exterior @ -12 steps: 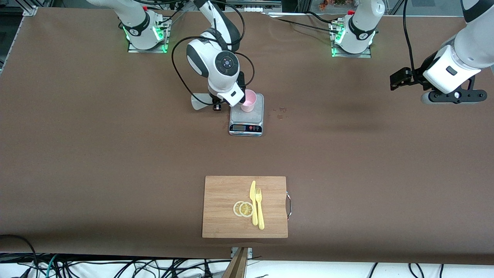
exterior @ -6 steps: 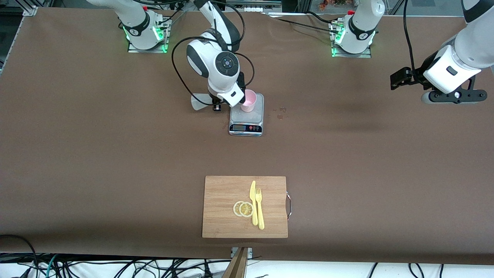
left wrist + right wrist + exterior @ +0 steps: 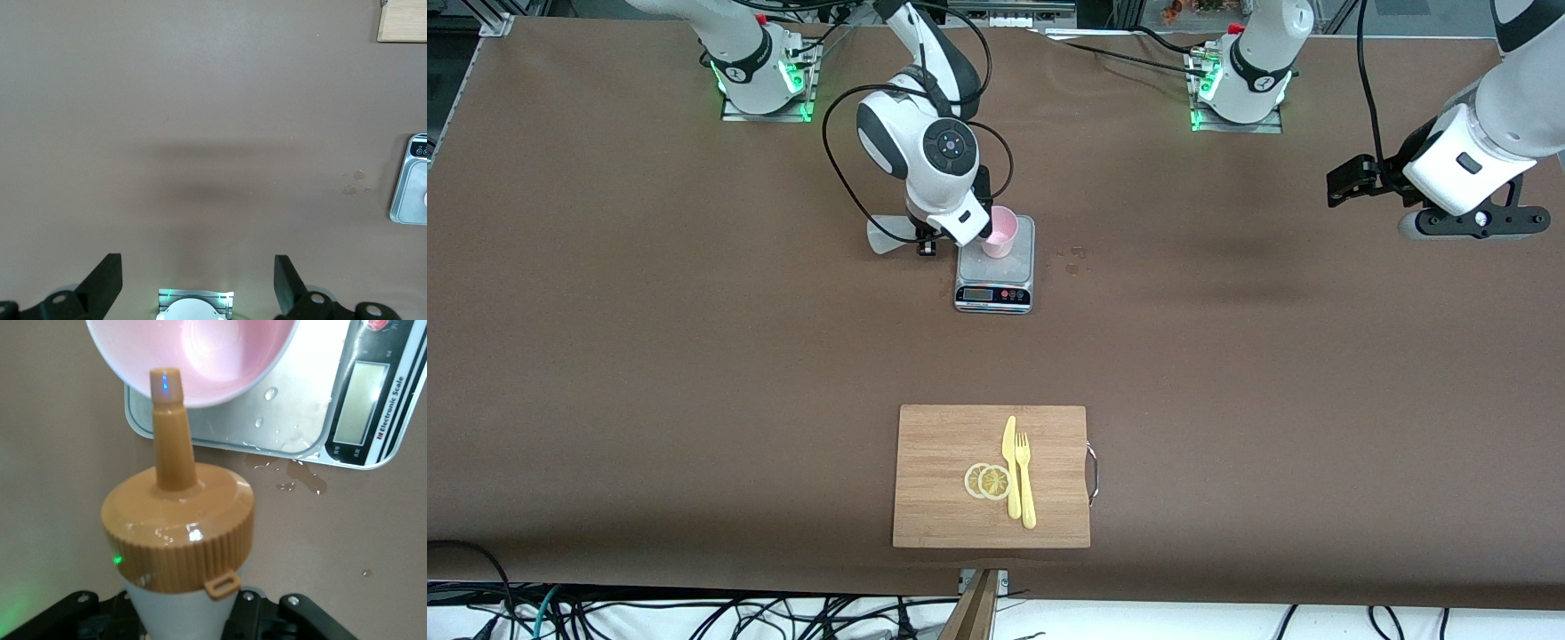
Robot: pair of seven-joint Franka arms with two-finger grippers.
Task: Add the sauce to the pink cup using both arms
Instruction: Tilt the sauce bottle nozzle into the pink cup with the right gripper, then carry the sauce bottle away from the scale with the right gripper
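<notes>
We see the right gripper (image 3: 927, 242) closed around the sauce (image 3: 179, 520), holding the bottle tipped on its side just beside the scale (image 3: 996, 276), toward the right arm's end of the table. In the right wrist view the bottle's orange nozzle (image 3: 170, 427) points at the pink cup (image 3: 193, 357), its tip right at the rim of the cup's open mouth. The pink cup stands upright on the scale's steel platform, on the part of it farther from the front camera than the display. Clear droplets sit on the platform, and a small wet patch lies on the table at the edge of the scale. A few small stains (image 3: 1074, 258) also mark the brown table (image 3: 649, 356) beside the scale, toward the left arm's end. The left gripper (image 3: 198, 283) hangs high over the bare table at the left arm's end, its fingers spread wide with nothing between them; that arm waits. Nearer to the front camera lies a wooden cutting board (image 3: 943, 444) carrying two lemon slices (image 3: 987, 481), a yellow knife (image 3: 1010, 467) and a yellow fork (image 3: 1025, 480) side by side.
</notes>
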